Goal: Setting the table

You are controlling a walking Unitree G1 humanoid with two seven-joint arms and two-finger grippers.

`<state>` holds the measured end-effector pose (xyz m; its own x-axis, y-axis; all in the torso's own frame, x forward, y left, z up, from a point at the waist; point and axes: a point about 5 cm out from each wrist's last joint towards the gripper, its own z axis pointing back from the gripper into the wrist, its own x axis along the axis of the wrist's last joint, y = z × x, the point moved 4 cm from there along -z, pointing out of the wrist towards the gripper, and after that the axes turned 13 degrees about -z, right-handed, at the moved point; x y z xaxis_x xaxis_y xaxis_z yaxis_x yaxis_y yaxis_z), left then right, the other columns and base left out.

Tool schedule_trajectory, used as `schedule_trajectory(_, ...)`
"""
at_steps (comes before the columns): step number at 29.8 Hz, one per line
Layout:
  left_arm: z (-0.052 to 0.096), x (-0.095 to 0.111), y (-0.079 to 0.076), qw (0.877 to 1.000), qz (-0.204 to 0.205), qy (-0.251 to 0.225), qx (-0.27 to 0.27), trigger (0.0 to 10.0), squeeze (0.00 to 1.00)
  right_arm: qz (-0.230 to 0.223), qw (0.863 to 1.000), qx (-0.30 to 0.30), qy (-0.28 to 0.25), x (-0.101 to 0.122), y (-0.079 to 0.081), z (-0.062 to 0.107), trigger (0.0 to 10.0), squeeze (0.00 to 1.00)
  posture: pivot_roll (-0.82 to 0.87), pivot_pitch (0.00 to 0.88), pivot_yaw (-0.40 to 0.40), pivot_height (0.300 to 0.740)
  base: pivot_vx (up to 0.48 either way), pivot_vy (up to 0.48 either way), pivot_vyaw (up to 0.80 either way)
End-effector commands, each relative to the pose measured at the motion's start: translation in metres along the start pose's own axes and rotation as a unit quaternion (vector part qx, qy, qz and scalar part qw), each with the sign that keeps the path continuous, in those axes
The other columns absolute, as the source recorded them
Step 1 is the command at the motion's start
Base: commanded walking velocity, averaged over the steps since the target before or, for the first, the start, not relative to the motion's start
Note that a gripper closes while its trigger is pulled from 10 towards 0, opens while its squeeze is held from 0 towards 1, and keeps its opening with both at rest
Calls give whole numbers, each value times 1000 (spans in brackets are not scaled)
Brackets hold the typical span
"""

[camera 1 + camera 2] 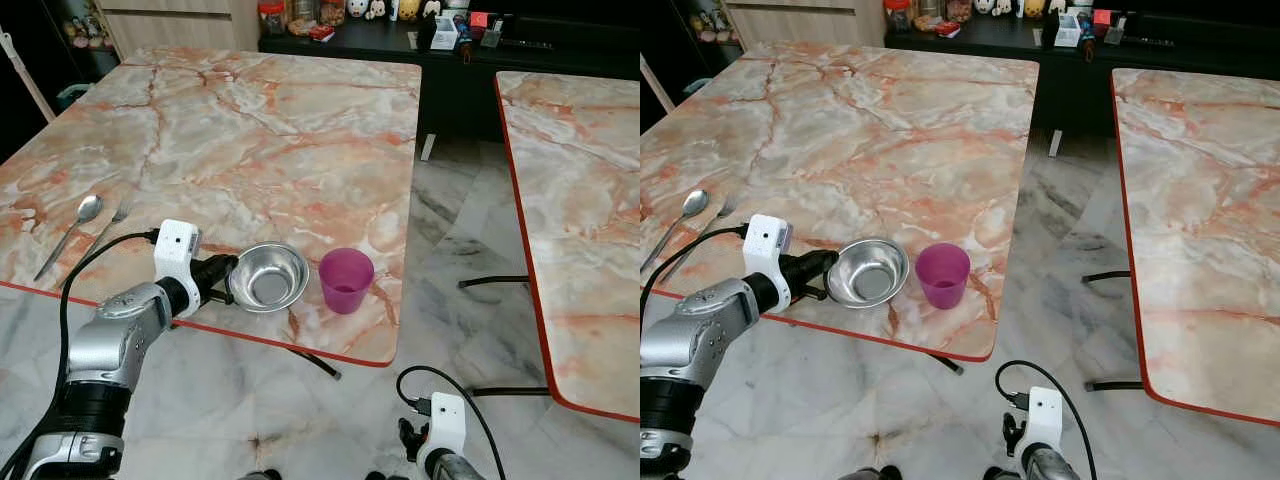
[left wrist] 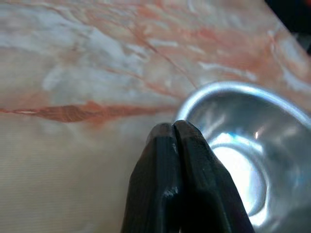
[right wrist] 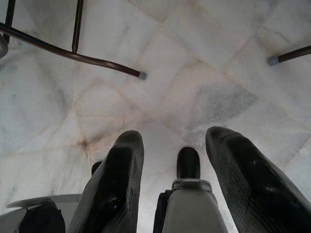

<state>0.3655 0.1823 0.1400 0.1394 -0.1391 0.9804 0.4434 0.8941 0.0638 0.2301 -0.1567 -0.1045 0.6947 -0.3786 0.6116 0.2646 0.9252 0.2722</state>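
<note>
A steel bowl (image 1: 268,277) stands near the front edge of the marble table (image 1: 250,130), with a purple cup (image 1: 346,280) upright just to its right. My left gripper (image 1: 228,281) is at the bowl's left rim, shut on it: in the left wrist view one finger lies outside the bowl (image 2: 252,160) and the other inside, with the fingertips (image 2: 165,133) pressed together. A spoon (image 1: 70,232) and a fork (image 1: 115,215) lie near the table's left front edge. My right gripper (image 3: 172,138) hangs open over the floor, holding nothing.
A second marble table (image 1: 590,200) stands to the right across a strip of marble floor (image 1: 450,240). A dark sideboard (image 1: 400,40) with small items runs along the back. Metal table legs (image 3: 73,53) cross the floor near my right arm.
</note>
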Motion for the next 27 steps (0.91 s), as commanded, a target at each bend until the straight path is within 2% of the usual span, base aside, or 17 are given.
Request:
schedule_trajectory(1, 7, 14, 6, 999, 7, -47, 13, 2235, 0, -6, 1000, -5, 16, -14, -3, 3, 10000, 0, 113, 185, 40, 740, 0, 0, 0)
schedule_trajectory(2, 7, 17, 8, 998, 14, -57, 16, 2235, 0, -6, 1000, -5, 18, -16, -4, 4, 10000, 0, 116, 188, 40, 740, 0, 0, 0)
schedule_trajectory(3, 9, 22, 12, 997, 24, -73, 28, 10000, 0, -6, 1000, -5, 20, -18, -4, 4, 10000, 0, 120, 188, 40, 740, 0, 0, 0)
schedule_trajectory(8, 13, 35, 26, 991, 42, -108, 65, 10000, 0, -6, 1000, -5, 21, -19, -4, 4, 10000, 0, 121, 191, 41, 740, 0, 0, 0)
schedule_trajectory(9, 16, 41, 33, 987, 38, -128, 91, 10000, 0, -6, 1000, -5, 20, -17, -3, 4, 10000, 0, 121, 194, 42, 740, 0, 0, 0)
schedule_trajectory(10, 18, 43, 37, 985, 37, -134, 104, 10000, 820, -7, 1000, -5, 19, -16, -3, 4, 10000, 0, 121, 195, 42, 740, 0, 0, 0)
schedule_trajectory(11, 19, 44, 41, 983, 38, -138, 116, 10000, 820, -6, 1000, -5, 18, -15, -3, 3, 10000, 0, 121, 195, 42, 740, 0, 0, 0)
schedule_trajectory(12, 19, 43, 41, 983, 43, -136, 115, 10000, 1000, -6, 1000, -5, 18, -15, -3, 3, 10000, 0, 122, 198, 42, 740, 0, 0, 0)
schedule_trajectory(15, 19, 35, 37, 987, 43, -117, 98, 10000, 1000, -6, 1000, -3, 16, -14, -2, 3, 10000, 0, 122, 199, 44, 740, 0, 0, 0)
schedule_trajectory(17, 19, 28, 27, 992, 46, -103, 63, 10000, 1000, -6, 1000, -4, 15, -13, -2, 3, 10000, 0, 124, 198, 43, 740, 0, 0, 0)
schedule_trajectory(20, 19, 26, 21, 993, 42, -98, 46, 10000, 1000, -6, 1000, -3, 15, -13, -2, 3, 10000, 0, 125, 196, 41, 740, 0, 0, 0)
schedule_trajectory(22, 17, 27, 8, 994, 34, -101, 12, 10000, 1000, -5, 1000, -3, 15, -12, -2, 3, 10000, 0, 126, 192, 39, 740, 0, 0, 0)
schedule_trajectory(27, 13, 27, 3, 995, 26, -100, 1, 10000, 1000, -1, 1000, -3, 13, -11, -2, 2, 10000, 0, 122, 181, 34, 740, 0, 0, 0)
